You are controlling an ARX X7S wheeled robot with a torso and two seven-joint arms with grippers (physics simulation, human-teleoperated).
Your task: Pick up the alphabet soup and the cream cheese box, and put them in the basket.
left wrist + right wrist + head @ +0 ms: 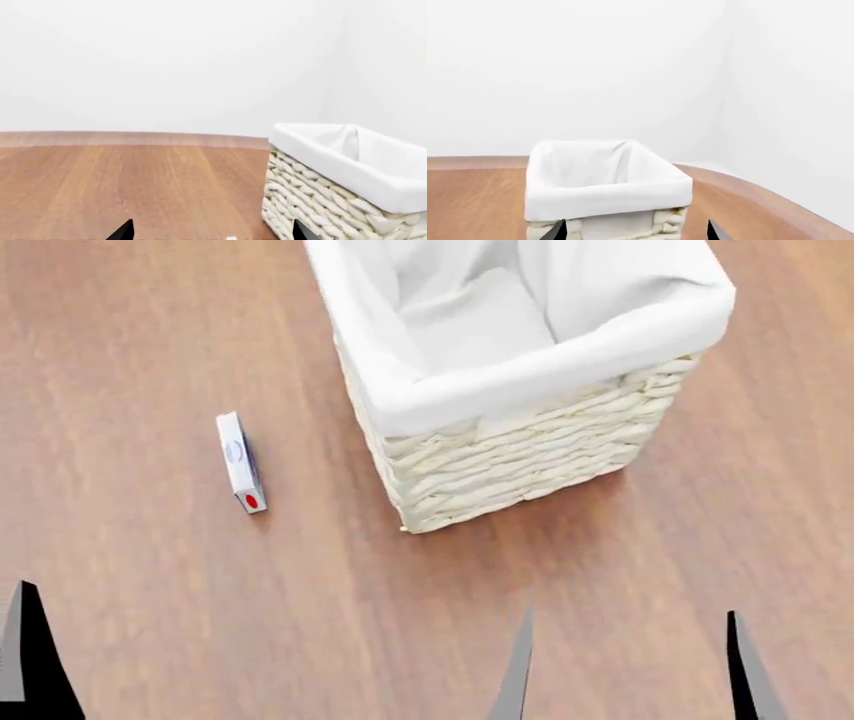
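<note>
- White cream cheese box (240,462) lies flat on the wooden table (134,590), left of centre in the head view, apart from the basket (534,455).
- Woven basket fills the upper middle, its white liner (534,365) folded over the rim.
- Right fingers (627,670), lower right, are spread apart, empty.
- Left fingers (210,231): only dark tips show, set wide, holding nothing.

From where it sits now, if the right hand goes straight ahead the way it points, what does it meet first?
The basket: it fills the line between the right hand fingertips, near wall facing them. Nothing shows in between, though depth is hard to judge.
</note>
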